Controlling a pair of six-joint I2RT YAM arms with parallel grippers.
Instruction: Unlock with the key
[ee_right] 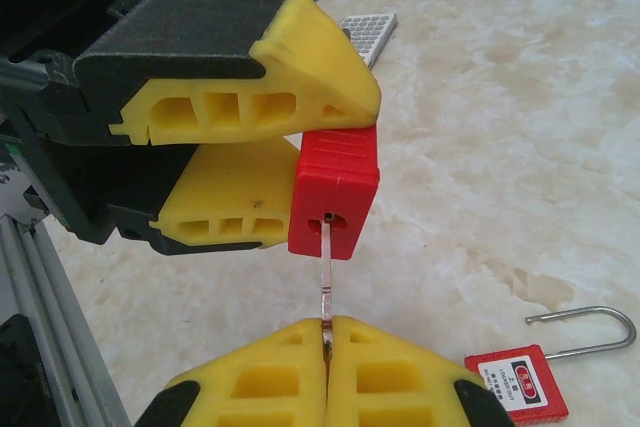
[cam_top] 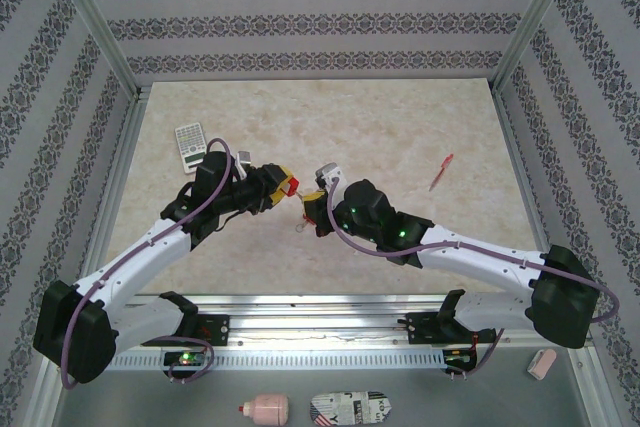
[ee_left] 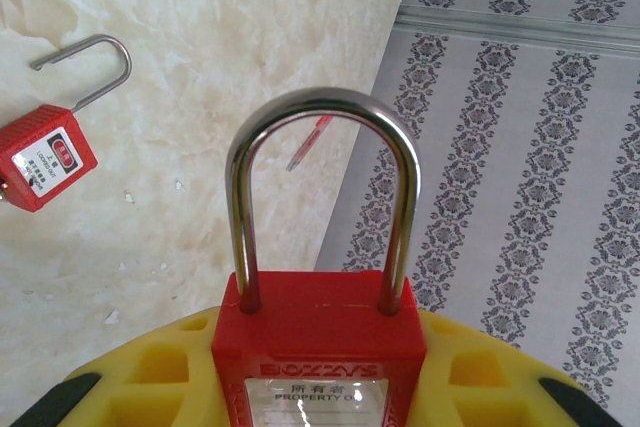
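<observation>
My left gripper is shut on a red padlock, whose steel shackle stands closed above the yellow fingers. In the right wrist view the padlock's underside faces my right gripper, held between the left gripper's fingers. The right gripper is shut on a thin silver key. The key's tip sits in the keyhole at the bottom of the padlock body. Both grippers meet above the middle of the table.
A second red padlock with an open shackle lies on the table below the grippers. A calculator lies at the back left, a red pen at the right. A pink bottle and a pouch lie in front of the rail.
</observation>
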